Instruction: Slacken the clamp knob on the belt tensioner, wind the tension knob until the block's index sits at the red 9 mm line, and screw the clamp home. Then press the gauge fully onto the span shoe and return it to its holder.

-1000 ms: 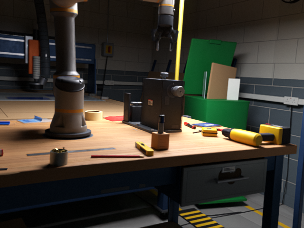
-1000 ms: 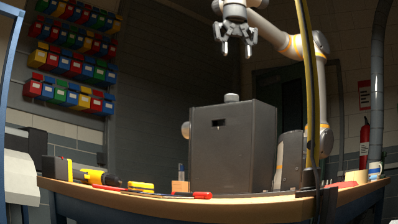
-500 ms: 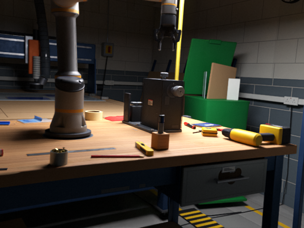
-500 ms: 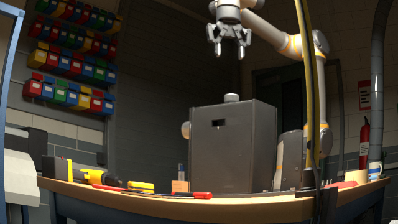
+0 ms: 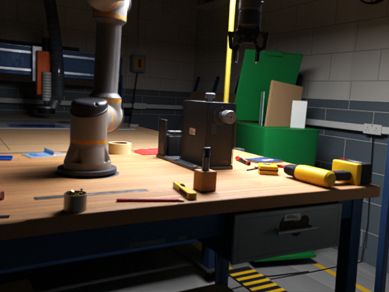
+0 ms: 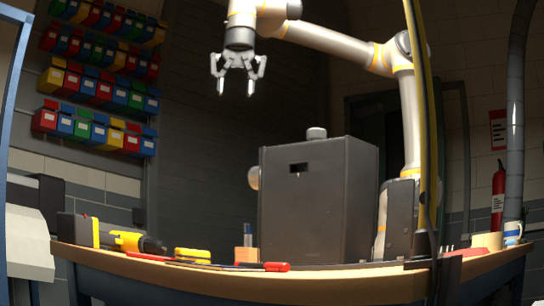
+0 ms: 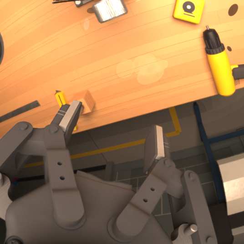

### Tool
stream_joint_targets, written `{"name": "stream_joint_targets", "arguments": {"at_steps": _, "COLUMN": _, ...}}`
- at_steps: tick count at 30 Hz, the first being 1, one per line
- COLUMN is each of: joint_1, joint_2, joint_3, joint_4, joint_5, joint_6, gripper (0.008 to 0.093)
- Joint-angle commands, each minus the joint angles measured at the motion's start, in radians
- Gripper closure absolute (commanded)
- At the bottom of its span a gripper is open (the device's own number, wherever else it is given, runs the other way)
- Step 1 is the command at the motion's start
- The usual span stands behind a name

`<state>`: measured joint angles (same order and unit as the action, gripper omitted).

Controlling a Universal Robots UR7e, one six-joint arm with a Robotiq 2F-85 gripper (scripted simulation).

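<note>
The gauge (image 5: 205, 158), a dark pin, stands upright in its wooden block holder (image 5: 205, 179) near the bench's front edge; in the wrist camera one finger hides most of it, leaving only the holder (image 7: 87, 101) showing. The belt tensioner (image 5: 207, 132) is a dark box on a base plate at mid-bench, with one silver knob (image 5: 227, 116) on its side and another (image 5: 210, 96) on top. Its block, index and red line are not visible. My gripper (image 5: 247, 58) hangs high above the bench's front edge, well above and to the right of the tensioner, open and empty.
A green crate (image 5: 278, 141) with leaning boards stands behind the tensioner. A yellow drill (image 5: 311, 174), a yellow tape measure (image 5: 268, 168) and a red screwdriver (image 5: 243, 160) lie to the right. A yellow knife (image 5: 184, 190), a red pencil (image 5: 149, 200) and a small pot (image 5: 75, 200) lie at the front.
</note>
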<state>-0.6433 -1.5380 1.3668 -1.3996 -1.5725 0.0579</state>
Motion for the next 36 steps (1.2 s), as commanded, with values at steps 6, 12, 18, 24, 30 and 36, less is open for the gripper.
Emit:
{"name": "stream_joint_targets", "arguments": {"at_steps": 6, "joint_1": -0.095, "joint_2": 0.068, "joint_3": -0.074, "joint_4": 0.005, "joint_5": 0.001, "joint_6": -0.097, "gripper": 0.0334}}
{"name": "stream_joint_targets", "arguments": {"at_steps": 12, "joint_1": -0.123, "joint_2": 0.092, "joint_3": -0.103, "joint_4": 0.008, "joint_5": 0.001, "joint_6": -0.127, "gripper": 0.0334}}
{"name": "stream_joint_targets", "arguments": {"at_steps": 18, "joint_1": -0.125, "joint_2": 0.083, "joint_3": -0.005, "joint_4": -0.077, "joint_5": 0.001, "joint_6": -0.128, "gripper": 0.0334}}
{"name": "stream_joint_targets", "arguments": {"at_steps": 24, "joint_1": -0.126, "joint_2": 0.081, "joint_3": 0.139, "joint_4": -0.222, "joint_5": 0.001, "joint_6": -0.129, "gripper": 0.0334}}
{"name": "stream_joint_targets", "arguments": {"at_steps": 30, "joint_1": -0.128, "joint_2": 0.083, "joint_3": 0.136, "joint_4": -0.218, "joint_5": 0.002, "joint_6": -0.134, "gripper": 0.0334}}
{"name": "stream_joint_targets", "arguments": {"at_steps": 36, "joint_1": -0.133, "joint_2": 0.098, "joint_3": 0.124, "joint_4": -0.188, "joint_5": 0.013, "joint_6": -0.164, "gripper": 0.0334}}
